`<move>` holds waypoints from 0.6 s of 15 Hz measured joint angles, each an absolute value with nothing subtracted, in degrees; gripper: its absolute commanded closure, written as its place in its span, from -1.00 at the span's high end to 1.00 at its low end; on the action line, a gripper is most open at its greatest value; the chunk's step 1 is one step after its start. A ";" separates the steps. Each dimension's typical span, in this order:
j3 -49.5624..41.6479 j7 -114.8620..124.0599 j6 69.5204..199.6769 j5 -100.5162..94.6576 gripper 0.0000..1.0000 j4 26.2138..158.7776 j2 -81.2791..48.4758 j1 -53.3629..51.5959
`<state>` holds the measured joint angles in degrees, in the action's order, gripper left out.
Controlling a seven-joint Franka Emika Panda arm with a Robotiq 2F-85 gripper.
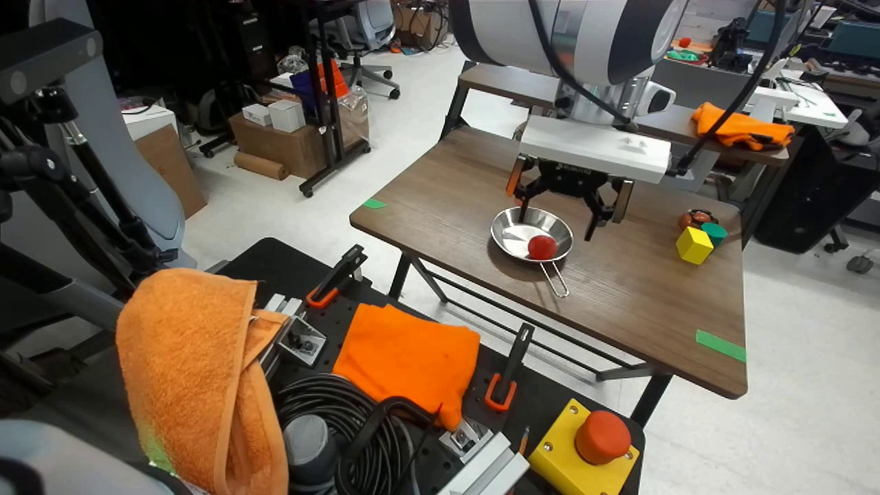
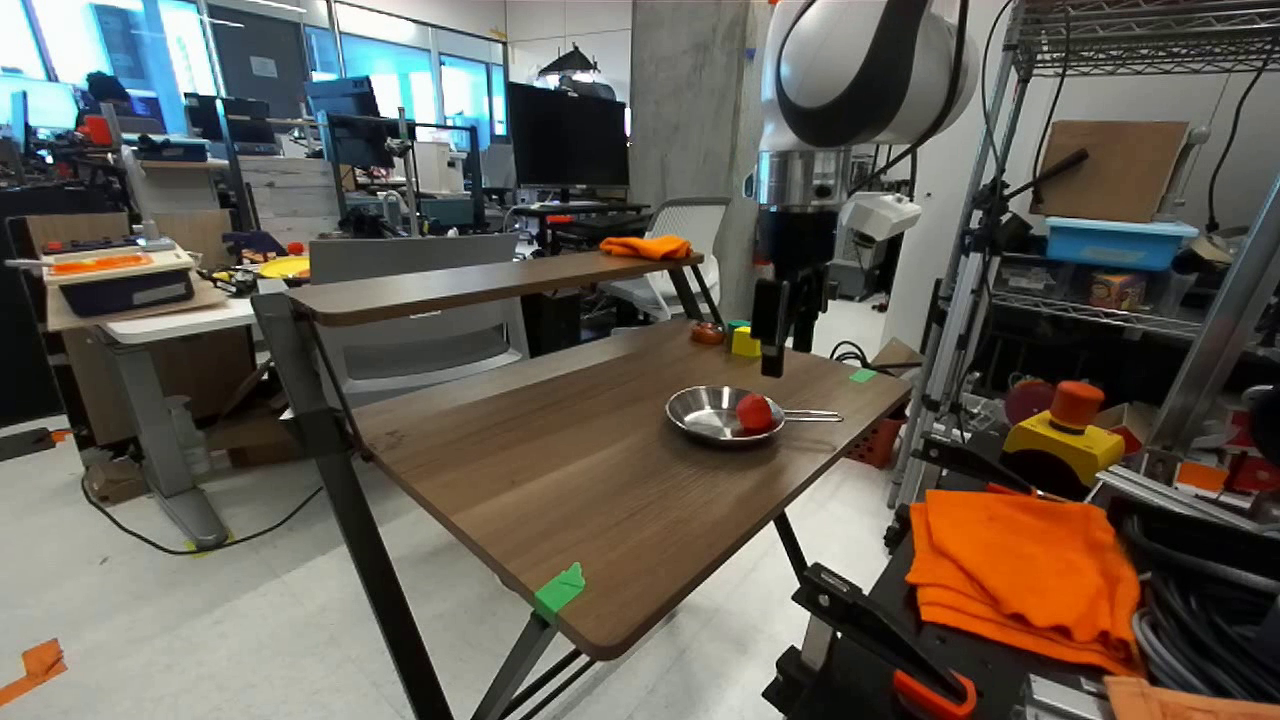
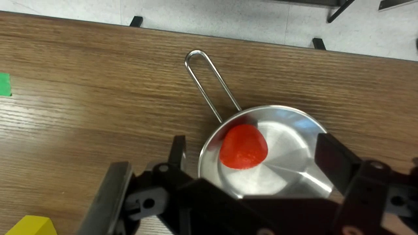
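My gripper (image 1: 556,223) hangs open above the wooden table with nothing between its fingers. Below it, a shiny metal pan (image 3: 287,156) with a thin wire handle (image 3: 212,85) rests on the tabletop. A rounded red object (image 3: 243,147), perhaps a toy tomato or ball, lies inside the pan near the handle side. In the wrist view the fingers (image 3: 178,150) frame the pan left and right, apart from the red object. Both exterior views show the same pan (image 2: 705,410) and red object (image 2: 755,413), with the fingertips higher than the rim.
Off to one side of the table (image 1: 440,185) stand a yellow block (image 1: 694,245), a green cup-like piece (image 1: 714,234) and a brownish round item (image 2: 707,333). A raised shelf (image 2: 480,285) runs along one edge. Green tape (image 1: 720,345) marks table corners.
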<state>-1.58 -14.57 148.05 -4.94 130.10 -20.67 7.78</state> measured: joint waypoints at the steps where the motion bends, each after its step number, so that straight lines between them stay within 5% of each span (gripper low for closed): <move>1: -1.77 -14.60 148.01 -5.04 1.00 130.02 -21.10 7.78; 9: -4.57 -10.44 148.34 -11.92 1.00 127.27 -25.09 6.17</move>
